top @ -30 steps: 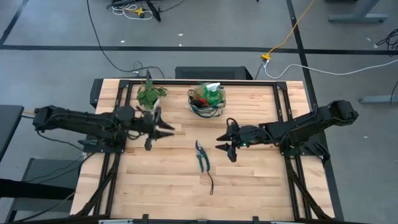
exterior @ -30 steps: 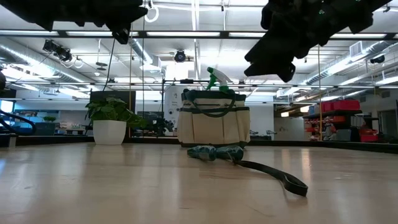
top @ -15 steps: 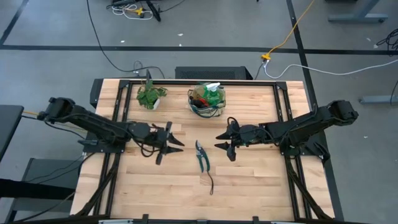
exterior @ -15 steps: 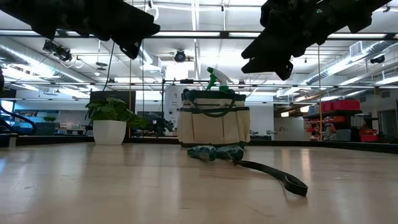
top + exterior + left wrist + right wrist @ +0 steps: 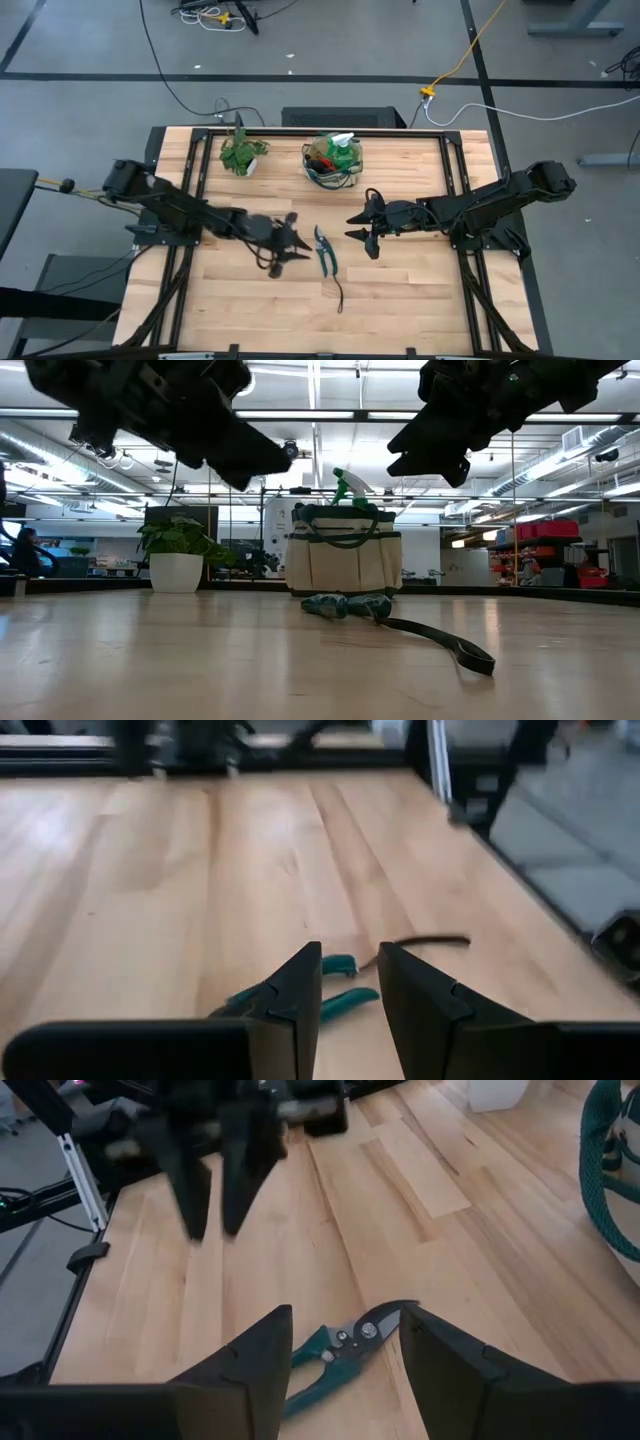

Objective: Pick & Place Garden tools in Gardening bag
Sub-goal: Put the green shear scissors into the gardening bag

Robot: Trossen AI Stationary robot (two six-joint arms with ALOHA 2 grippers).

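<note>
The left gripper [image 5: 293, 243] is held above the bench [image 5: 400, 290] near its middle, just beside the pruning shears [image 5: 324, 250] on the side of the bench's left edge. Its fingers [image 5: 300, 995] are set narrowly apart with nothing between them, and in its wrist view the shears' teal handles [image 5: 335, 982] are seen on the wood just past the fingertips. In the low view this gripper [image 5: 262, 463] is seen raised clear of the surface.

The right gripper [image 5: 362, 227] is held on the other side of the shears, toward the bench's right edge, also raised off the wood. Its fingers [image 5: 255, 1355] are partly open and nothing is gripped; in its wrist view the shears [image 5: 345, 1342] are seen lying flat between and beyond the two fingers, with the left gripper [image 5: 222, 1175] visible farther off.

The pruning shears are lying flat on the bench near its centre, between the two grippers and touched by neither. A dark strap [image 5: 445, 645] is trailed from them toward the front edge.

The gardening bag [image 5: 333, 160] is stood upright near the middle of the back edge, well apart from both grippers. The green spray bottle [image 5: 345, 150] with its white trigger is seen standing inside it, and something red is lodged beside the bottle. A potted plant [image 5: 241, 154] is placed near the back edge, toward the left corner, beside the bag.
</note>
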